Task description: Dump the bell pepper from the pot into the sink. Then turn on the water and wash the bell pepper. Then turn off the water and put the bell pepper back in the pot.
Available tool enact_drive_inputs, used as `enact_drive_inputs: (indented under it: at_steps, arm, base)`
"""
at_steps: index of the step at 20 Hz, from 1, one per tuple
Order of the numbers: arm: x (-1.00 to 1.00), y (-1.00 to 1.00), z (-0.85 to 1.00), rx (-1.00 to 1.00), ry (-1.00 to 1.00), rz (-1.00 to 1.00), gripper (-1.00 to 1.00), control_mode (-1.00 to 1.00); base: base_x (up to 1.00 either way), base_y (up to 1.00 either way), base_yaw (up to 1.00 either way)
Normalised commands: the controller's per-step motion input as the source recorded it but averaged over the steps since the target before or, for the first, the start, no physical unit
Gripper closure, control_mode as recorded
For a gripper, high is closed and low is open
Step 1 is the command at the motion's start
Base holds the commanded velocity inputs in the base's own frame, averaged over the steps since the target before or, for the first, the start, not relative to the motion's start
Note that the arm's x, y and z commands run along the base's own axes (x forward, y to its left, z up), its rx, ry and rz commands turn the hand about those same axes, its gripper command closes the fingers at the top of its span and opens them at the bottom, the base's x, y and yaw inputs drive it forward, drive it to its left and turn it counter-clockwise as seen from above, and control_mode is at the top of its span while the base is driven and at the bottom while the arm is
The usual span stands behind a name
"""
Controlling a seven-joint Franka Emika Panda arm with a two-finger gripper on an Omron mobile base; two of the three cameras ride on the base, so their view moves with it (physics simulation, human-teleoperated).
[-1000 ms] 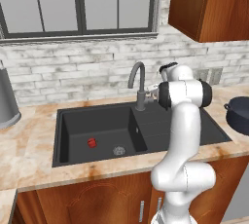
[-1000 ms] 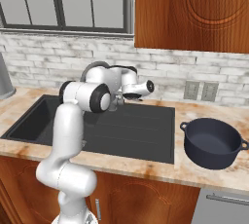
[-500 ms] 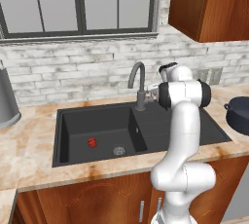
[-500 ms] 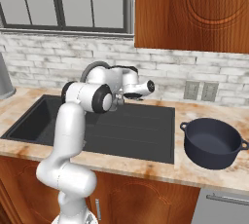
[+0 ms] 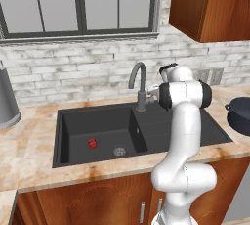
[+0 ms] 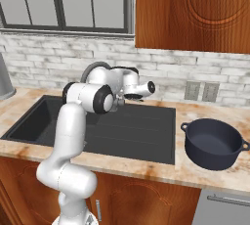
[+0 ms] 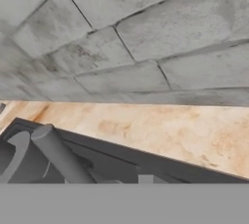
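The pot sits empty on the table to the right of the sink, and the bell pepper lies on the floor of the deep basin beside the drain — dumped, not yet washed. The step in hand looks like turning on the water: the lever wants a short, steady sideways push rather than a swipe. Further back, at the faucet, the hand has its fingers drawn together, holding nothing, just beside the lever — whether it touches I cannot tell.
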Motion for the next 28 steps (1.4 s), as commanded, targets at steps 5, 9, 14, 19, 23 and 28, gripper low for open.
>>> enact_drive_inputs:
  at_steps: [5, 9, 14, 19, 23, 28]
  arm:
    - [0.0, -0.2, -0.1, 0.0, 0.0, -0.01, 1.0, -1.0]
    - [0.0, -0.42, -0.08, 0.0, 0.0, -0.02, 1.0, -1.0]
    - [0.0, -0.66, -0.13, 0.0, 0.0, -0.04, 1.0, -1.0]
    - [0.0, -0.77, -0.19, 0.0, 0.0, -0.06, 1.0, -1.0]
    - [0.0, -0.76, -0.23, 0.0, 0.0, -0.06, 1.0, -1.0]
    - [0.0, -0.76, -0.28, 0.0, 0.0, -0.06, 1.0, -1.0]
  base:
    - [0.0, 0.0, 0.0]
    - [0.0, 0.0, 0.0]
    - [0.0, 0.0, 0.0]
    - [0.0, 0.0, 0.0]
    - [0.0, 0.0, 0.0]
    - [0.0, 0.0, 0.0]
